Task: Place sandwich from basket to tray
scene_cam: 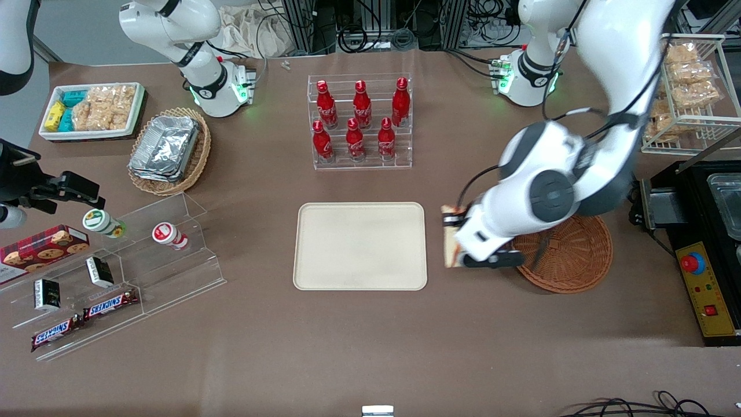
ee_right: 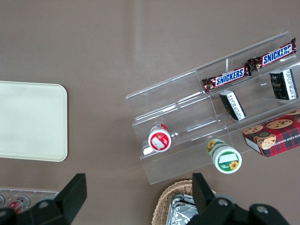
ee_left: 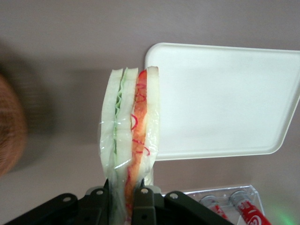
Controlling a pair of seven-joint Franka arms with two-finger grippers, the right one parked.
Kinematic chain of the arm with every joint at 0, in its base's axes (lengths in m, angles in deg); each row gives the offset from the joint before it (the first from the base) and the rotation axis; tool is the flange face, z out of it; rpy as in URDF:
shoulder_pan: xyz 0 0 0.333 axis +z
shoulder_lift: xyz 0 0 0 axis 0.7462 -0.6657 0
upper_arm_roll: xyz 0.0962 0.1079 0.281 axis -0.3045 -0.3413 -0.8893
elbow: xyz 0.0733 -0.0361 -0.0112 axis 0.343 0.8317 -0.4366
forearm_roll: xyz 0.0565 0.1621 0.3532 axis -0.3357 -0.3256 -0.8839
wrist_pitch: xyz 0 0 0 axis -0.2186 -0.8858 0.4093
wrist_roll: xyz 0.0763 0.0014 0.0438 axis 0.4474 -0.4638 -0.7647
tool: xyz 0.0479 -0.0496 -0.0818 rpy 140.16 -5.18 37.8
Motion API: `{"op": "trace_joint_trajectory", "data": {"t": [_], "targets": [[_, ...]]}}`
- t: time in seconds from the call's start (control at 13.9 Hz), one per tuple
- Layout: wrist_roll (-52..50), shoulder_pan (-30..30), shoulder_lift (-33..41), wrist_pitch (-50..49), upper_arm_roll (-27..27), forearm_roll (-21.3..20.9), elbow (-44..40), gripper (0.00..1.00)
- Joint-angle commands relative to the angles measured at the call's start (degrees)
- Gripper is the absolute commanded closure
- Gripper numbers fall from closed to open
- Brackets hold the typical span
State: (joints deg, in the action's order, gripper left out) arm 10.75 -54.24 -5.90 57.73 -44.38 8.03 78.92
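Gripper (ee_left: 123, 197) closed on a plastic-wrapped sandwich (ee_left: 132, 140), cut edge showing green and red-orange filling between pale bread. Held above bare brown table (scene_cam: 359, 347), between the round reddish-brown wicker basket (scene_cam: 570, 255) and the cream-beige tray (scene_cam: 360, 245), just beside the tray's rim. Red bottles (scene_cam: 359, 119) in a clear rack, farther from the front camera than the tray.
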Motion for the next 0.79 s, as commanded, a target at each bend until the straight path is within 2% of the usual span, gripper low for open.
{"op": "trace_joint_trajectory", "data": {"t": [0.0,0.22,0.5,0.72], "targets": [[-1.72,-2.72,-5.8,3.39,-0.09,-0.8,-1.84,1.0],[-3.9,-6.24,-10.54,10.94,-0.52,-1.77,-0.26,1.0],[-11.64,-6.94,-14.07,15.0,-0.52,-9.23,-0.08,1.0],[-12.36,-8.0,-14.51,15.27,-0.52,-9.68,-0.17,1.0]]}}
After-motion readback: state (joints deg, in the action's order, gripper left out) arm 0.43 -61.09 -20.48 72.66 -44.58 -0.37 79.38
